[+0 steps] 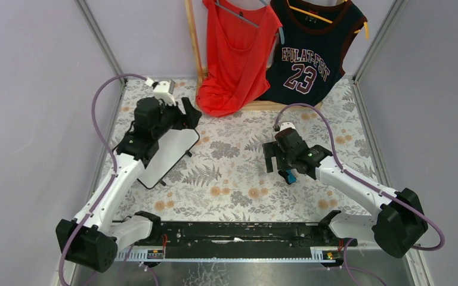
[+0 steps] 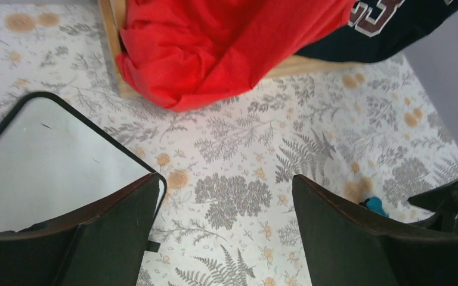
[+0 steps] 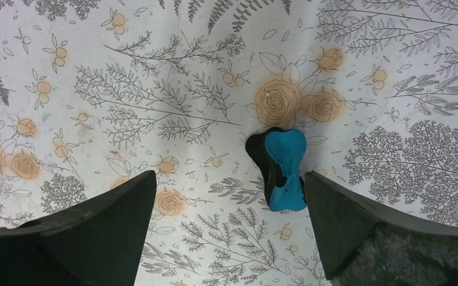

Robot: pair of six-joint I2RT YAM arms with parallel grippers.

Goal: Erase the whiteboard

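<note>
The whiteboard (image 1: pixel 168 156) lies flat at the left of the table, white with a thin black frame, and no red marks show on it. In the left wrist view its rounded corner (image 2: pixel 53 161) sits under my left finger. My left gripper (image 1: pixel 189 115) (image 2: pixel 226 179) is open and empty, hovering over the board's far right corner. A blue and black eraser (image 1: pixel 288 176) (image 3: pixel 283 170) lies on the flowered cloth. My right gripper (image 1: pixel 278 169) (image 3: pixel 229 176) is open above it, and the eraser lies just inside the right finger. The eraser also shows in the left wrist view (image 2: pixel 374 205).
A red top (image 1: pixel 234 53) and a navy "23" jersey (image 1: pixel 311 50) hang on a wooden rack (image 1: pixel 194 42) at the back, with their hems on the table. Grey walls close in both sides. A black rail (image 1: pixel 238 233) runs along the near edge.
</note>
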